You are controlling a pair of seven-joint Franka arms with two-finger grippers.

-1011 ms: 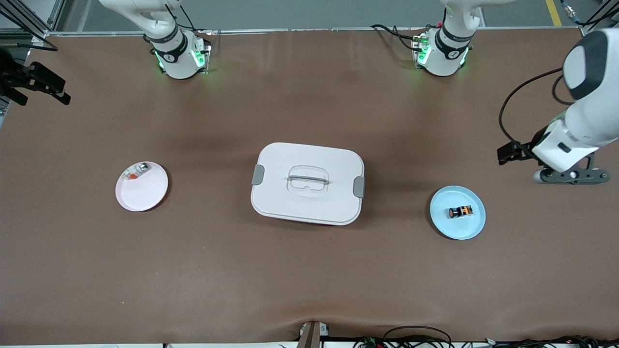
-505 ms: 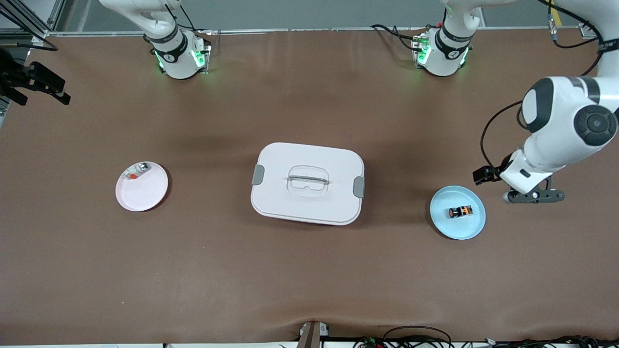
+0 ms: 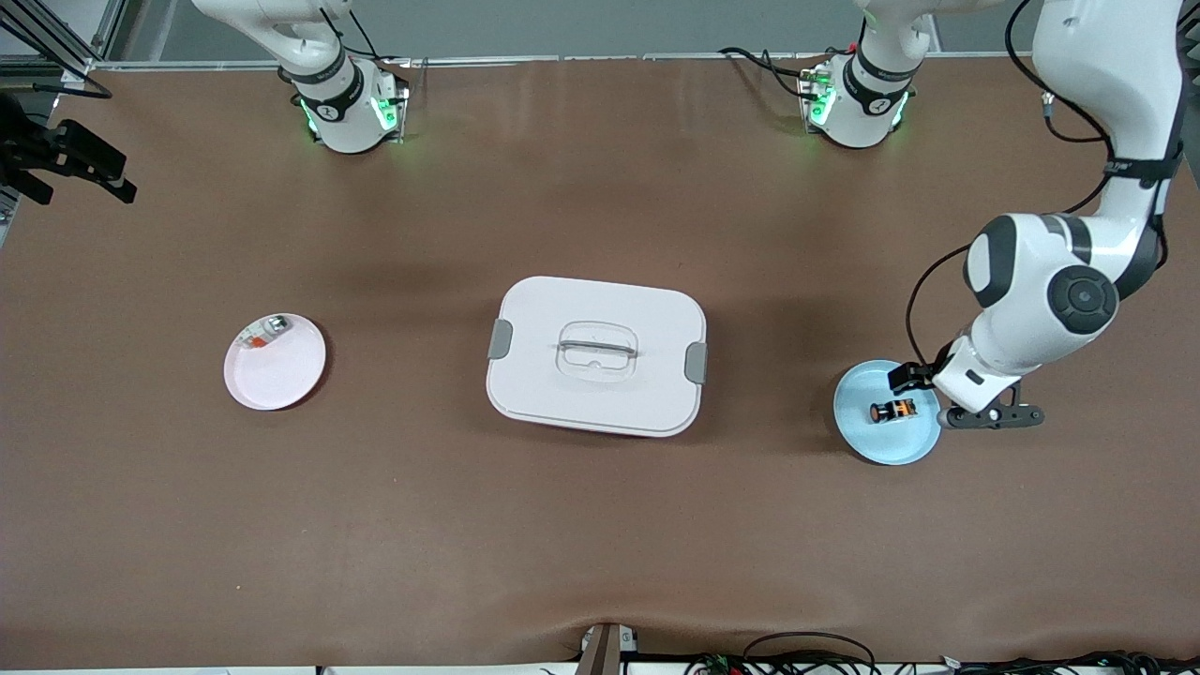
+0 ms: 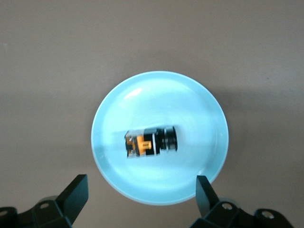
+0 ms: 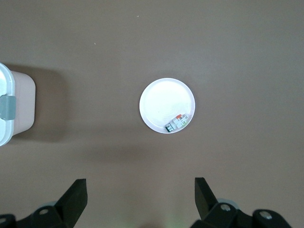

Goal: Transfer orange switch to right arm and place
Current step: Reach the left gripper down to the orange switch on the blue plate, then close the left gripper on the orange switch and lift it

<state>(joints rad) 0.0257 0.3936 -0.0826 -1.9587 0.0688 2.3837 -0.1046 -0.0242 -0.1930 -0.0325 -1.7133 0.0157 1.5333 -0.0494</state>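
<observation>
Even bright overhead light; soft shadows beside white box [image 3: 596, 356] and blue plate [image 3: 867, 441]; plate [image 4: 114, 118] glares in left wrist view, slightly blurred

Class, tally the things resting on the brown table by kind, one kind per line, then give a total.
Round plates: 2, light blue plate, pale pink plate
Small parts: 2, orange switch, small clear-and-silver switch with a red-orange part
White lidded boxes with grey clips: 1
Total: 5

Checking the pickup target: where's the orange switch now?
The orange switch lies on the light blue plate toward the left arm's end of the table, under the open left gripper.
</observation>
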